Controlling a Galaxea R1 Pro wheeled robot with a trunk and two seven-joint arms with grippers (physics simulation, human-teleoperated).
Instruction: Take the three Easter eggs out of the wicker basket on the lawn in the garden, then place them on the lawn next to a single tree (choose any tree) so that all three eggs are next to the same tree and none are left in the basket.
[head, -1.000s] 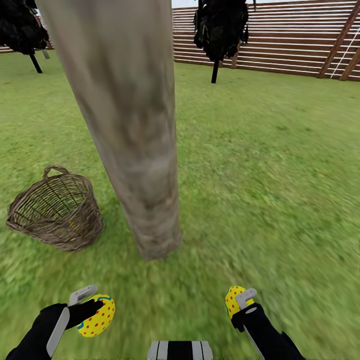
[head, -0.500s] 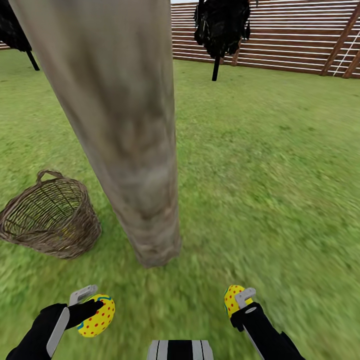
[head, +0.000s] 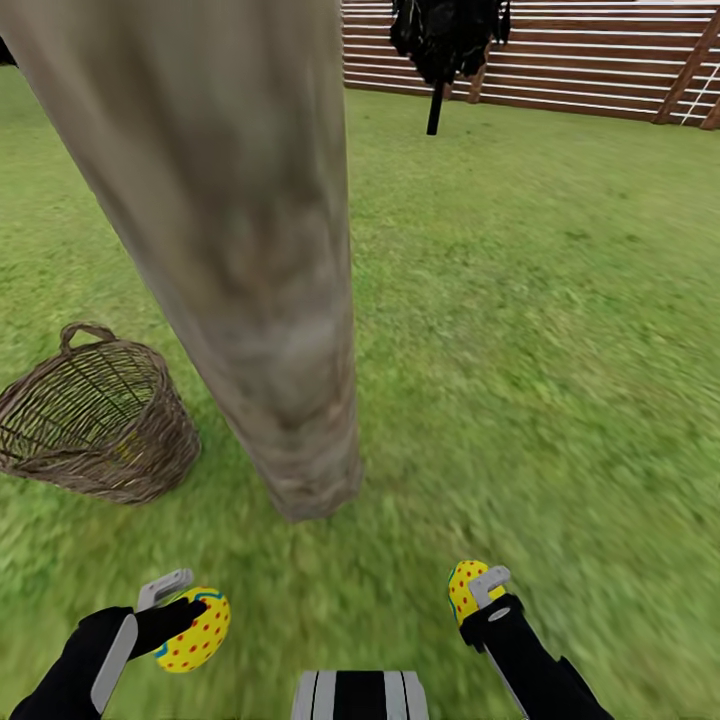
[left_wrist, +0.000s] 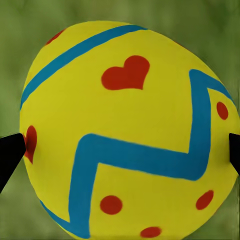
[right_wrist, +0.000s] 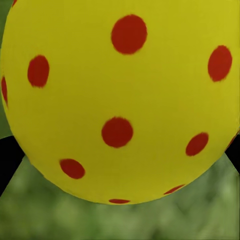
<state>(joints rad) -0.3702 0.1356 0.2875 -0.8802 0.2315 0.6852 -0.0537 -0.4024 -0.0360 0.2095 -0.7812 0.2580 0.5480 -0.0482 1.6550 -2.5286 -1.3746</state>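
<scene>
Grass (head: 560, 330) all round, fence (head: 600, 60) far off, trunk (head: 270, 300) dead ahead, basket (head: 95, 420) upright to its left. My left gripper (head: 185, 615) pinches an egg (head: 195, 630); my right gripper (head: 478, 592) pinches another egg (head: 462, 590). I reckon a drop from this height could roll an egg away from the tree, so I'd lower first. Third egg: can't tell, maybe a yellow glint in the basket.
</scene>
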